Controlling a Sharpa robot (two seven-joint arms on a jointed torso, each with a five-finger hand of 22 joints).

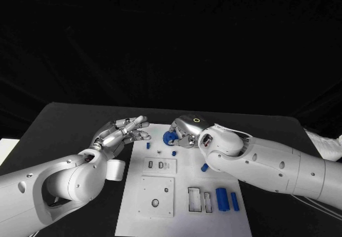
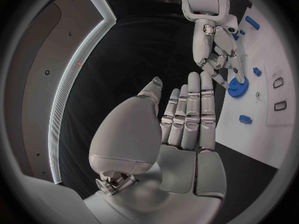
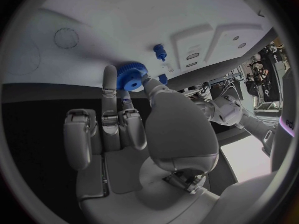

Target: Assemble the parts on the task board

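One task board (image 1: 178,217), seven blue parts (image 1: 222,199)

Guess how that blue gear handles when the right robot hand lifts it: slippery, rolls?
The blue gear looks like rigid plastic, so probably stiff and light. Its toothed rim should give the right robot hand some bite, so likely not slippery. Being round, it may roll if dropped on edge onto the task board.
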